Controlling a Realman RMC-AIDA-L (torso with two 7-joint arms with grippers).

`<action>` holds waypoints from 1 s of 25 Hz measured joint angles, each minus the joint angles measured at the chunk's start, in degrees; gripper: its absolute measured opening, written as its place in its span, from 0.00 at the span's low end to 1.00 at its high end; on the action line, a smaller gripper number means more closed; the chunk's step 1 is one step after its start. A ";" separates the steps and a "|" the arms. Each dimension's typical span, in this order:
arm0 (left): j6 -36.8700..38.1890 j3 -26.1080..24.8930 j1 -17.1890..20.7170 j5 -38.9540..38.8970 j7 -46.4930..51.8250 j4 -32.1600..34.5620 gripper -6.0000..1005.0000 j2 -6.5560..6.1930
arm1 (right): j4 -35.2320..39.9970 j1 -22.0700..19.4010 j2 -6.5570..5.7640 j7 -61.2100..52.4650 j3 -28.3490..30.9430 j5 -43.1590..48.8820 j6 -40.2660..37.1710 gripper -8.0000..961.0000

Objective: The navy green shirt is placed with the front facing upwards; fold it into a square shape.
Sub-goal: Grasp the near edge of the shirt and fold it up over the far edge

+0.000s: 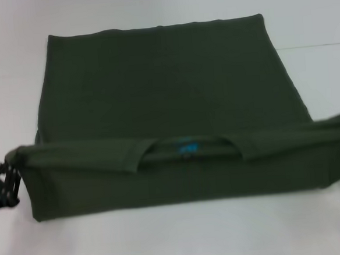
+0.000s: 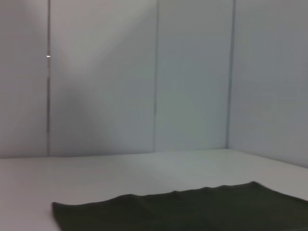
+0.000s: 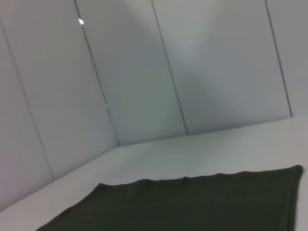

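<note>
- Navy green shirt lay across the middle of the white table, its far hem flat toward the far edge and its collar end lifted into a raised band above the near edge.
- Collar, with the small blue label inside, sat at the middle of that band.
- Left gripper was at the band's left corner, clamped on the cloth.
- Right gripper was out of sight beyond the band's right corner.

White table (green shirt atop)
</note>
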State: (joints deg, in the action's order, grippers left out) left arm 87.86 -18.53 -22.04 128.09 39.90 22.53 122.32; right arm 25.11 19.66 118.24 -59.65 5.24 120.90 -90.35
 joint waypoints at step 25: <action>-36.94 0.24 -19.65 -18.53 -11.80 -8.41 0.12 0.37 | -5.28 19.80 0.18 -0.34 -1.77 -3.65 33.78 0.05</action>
State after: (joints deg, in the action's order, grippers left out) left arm 50.93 -18.30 -41.69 109.56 28.09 14.12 122.69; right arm 19.83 39.46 118.42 -59.98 3.46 117.25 -56.57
